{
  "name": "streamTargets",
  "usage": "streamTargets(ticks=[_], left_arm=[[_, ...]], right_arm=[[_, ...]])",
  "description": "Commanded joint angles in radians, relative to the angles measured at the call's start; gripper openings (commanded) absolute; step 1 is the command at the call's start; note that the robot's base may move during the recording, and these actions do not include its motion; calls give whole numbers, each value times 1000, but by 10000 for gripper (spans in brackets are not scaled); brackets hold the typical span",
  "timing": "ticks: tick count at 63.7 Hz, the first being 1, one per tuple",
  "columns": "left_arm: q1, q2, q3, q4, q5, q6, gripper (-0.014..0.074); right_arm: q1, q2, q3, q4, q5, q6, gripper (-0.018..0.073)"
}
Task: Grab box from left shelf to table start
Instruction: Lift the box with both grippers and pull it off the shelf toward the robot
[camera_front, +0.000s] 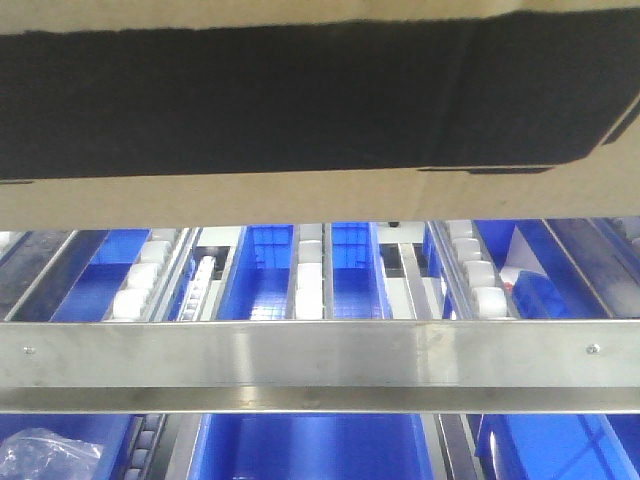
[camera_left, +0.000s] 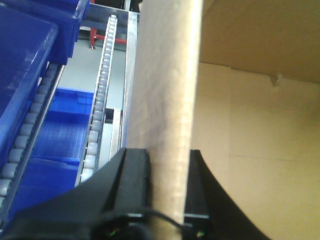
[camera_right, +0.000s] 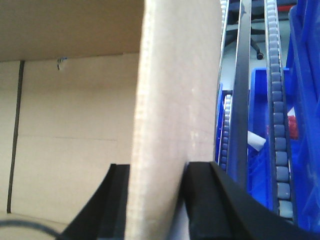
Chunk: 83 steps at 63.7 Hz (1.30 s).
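Your front view looks onto the left shelf (camera_front: 320, 355): its brushed silver front rail crosses the frame at 6 o'clock, and two small screws (camera_front: 28, 351) show, one near each end. Behind the rail, at least four roller tracks (camera_front: 310, 275) run away toward 12 o'clock, with blue plastic bins (camera_front: 260, 270) among them and more blue bins on the level below. The bins overlap too much for a firm count. A crumpled clear plastic bag (camera_front: 40, 455) lies in the bin at 7 o'clock.

One box (camera_front: 300, 195), brown corrugated cardboard with a wide black panel, fills the frame from 10 to 2 o'clock. It sits above the rail and the tracks.

Both wrist views look into the open carton. The left gripper (camera_left: 166, 155) is clamped on one cardboard wall, which runs from 12 to 6 o'clock between its black fingers (camera_left: 135, 170), with bins and a track at 9 o'clock. The right gripper (camera_right: 157, 170) pinches the other wall the same way, one finger inside and one outside, with tracks and blue bins at 3 o'clock.
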<state>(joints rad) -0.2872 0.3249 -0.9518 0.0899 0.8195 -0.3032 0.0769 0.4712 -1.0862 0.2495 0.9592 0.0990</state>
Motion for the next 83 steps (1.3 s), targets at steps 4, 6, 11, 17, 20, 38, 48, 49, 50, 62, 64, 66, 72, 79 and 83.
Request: streamTargets(ticks=[4, 6, 11, 17, 20, 38, 48, 49, 50, 62, 64, 66, 72, 79, 83], left_arm=[[3, -6, -42, 99, -240, -44, -102], [3, -6, -42, 99, -239, -44, -102], [3, -6, -42, 99, -229, -44, -102], [3, -6, -42, 99, -225, -44, -102], [3, -6, -42, 99, -225, -44, -102], [3, -6, -42, 99, -225, -44, -102], [3, -6, -42, 99, -225, -44, -102], [3, -6, -42, 99, -225, -44, -102], [3, -6, -42, 99, -225, -44, -102], [3, -6, -29, 99, -225, -44, -102], [3, -6, -25, 99, -225, -44, -102], [3, -6, -20, 99, -225, -44, -102], [3, -6, -8, 99, -226, -44, -102], [3, -6, 9, 99, -226, -44, -102], [3, -6, 20, 99, -226, -44, -102]], right_arm=[[-12, 8, -33, -174, -130, 0, 56], [-12, 8, -33, -174, -130, 0, 56], [-12, 8, -33, -174, -127, 0, 56], [-12, 8, -33, -174, -127, 0, 56], [-12, 8, -33, -174, -127, 0, 56], [-12, 8, -33, -174, -125, 0, 56], [-12, 8, -33, -174, -125, 0, 56], [-12, 8, -33, -174, -125, 0, 56], [-12, 8, -33, -174, -125, 0, 56], [-12, 8, -33, -174, -125, 0, 56], [-12, 8, -33, -174, -125, 0, 56], [-12, 8, -33, -174, -125, 0, 56], [-12, 8, -33, -174, -125, 0, 56], [-12, 8, -33, -174, -125, 0, 56], [-12, 8, -33, -174, -125, 0, 56]])
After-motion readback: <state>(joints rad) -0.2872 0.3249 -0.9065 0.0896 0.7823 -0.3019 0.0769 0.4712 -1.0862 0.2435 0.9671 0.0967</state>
